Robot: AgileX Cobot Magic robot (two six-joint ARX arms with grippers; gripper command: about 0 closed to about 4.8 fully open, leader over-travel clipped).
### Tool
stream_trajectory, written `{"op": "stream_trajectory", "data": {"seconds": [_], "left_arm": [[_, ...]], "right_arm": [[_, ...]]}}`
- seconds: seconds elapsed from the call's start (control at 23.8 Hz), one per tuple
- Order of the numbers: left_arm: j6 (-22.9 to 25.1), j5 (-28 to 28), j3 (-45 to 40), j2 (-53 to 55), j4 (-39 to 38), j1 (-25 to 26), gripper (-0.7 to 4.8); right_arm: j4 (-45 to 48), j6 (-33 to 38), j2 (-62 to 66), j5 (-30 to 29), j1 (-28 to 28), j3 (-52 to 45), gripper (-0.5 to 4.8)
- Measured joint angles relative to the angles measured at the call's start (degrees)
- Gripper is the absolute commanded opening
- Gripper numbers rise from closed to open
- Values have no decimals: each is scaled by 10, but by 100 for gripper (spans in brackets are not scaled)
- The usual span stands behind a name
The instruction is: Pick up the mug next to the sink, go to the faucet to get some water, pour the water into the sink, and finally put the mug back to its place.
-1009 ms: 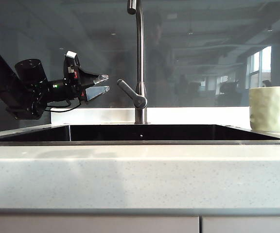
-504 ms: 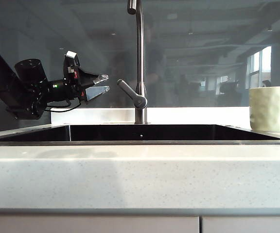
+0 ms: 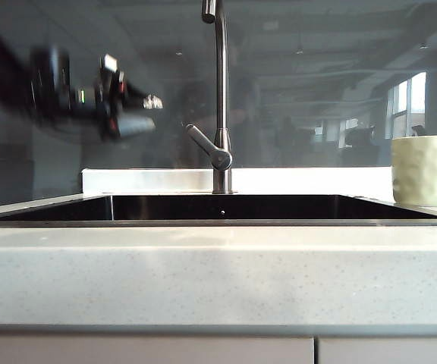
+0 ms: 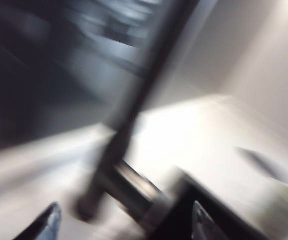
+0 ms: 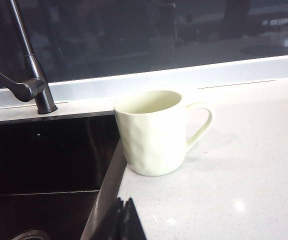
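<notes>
- Exterior view: the left tool (image 3: 149, 114) hangs in the air on the left, higher than the lever of the faucet (image 3: 220, 91). It is smeared with blur. Its two fingers point toward the faucet pipe and stand apart, with nothing between them.
- Exterior view: the faucet stands upright behind the sink (image 3: 226, 208). Its lever sticks out to the left, low on the pipe.
- Exterior view: the sink is a wide black basin set into the white speckled desk (image 3: 218, 277).
- Exterior view: the mug (image 3: 426, 170) stands upright on the desk at the far right, beside the sink. It is well apart from the left tool. No tool touches it.
- Left wrist view: everything is very blurred. The two fingertips (image 4: 48, 223) of the left tool show at the edge of the picture, spread wide, with nothing held. The dark pipe of the faucet (image 4: 129, 120) slants across the picture past them.
- Right wrist view: the right tool (image 5: 123, 220) is close over the desk (image 5: 244, 165), near the corner of the sink (image 5: 44, 160). Its dark fingers are pressed together and hold nothing.
- Right wrist view: the mug (image 5: 156, 131) stands upright on the desk, just beside the sink rim. Its handle points away from the sink. I can see no water in it. The right tool is near the mug but does not touch it.
- Right wrist view: the faucet (image 5: 31, 75) stands at the back edge of the sink.
</notes>
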Motion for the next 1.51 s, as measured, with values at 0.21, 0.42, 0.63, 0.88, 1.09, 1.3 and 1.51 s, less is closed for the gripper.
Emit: {"op": "stream_trajectory", "data": {"seconds": [0.21, 0.42, 0.63, 0.88, 1.09, 1.3, 1.51], "left_arm": [[191, -230, -33, -185, -262, -1, 332], [242, -341, -199, -413, -247, 13, 332], [263, -416, -355, -627, -217, 19, 332], [269, -448, -600, -846, -236, 19, 332], [206, -525, -841, -1067, -241, 21, 332], [192, -546, -966, -1210, -233, 21, 332], [192, -572, -1077, -1302, -223, 21, 332]], "right_arm": [[0, 0, 0, 0, 0, 0, -6], [0, 0, 0, 0, 0, 0, -6], [0, 0, 0, 0, 0, 0, -6], [0, 0, 0, 0, -1, 0, -6], [0, 0, 0, 0, -1, 0, -6], [0, -1, 0, 0, -1, 0, -6], [0, -1, 0, 0, -1, 0, -6]]}}
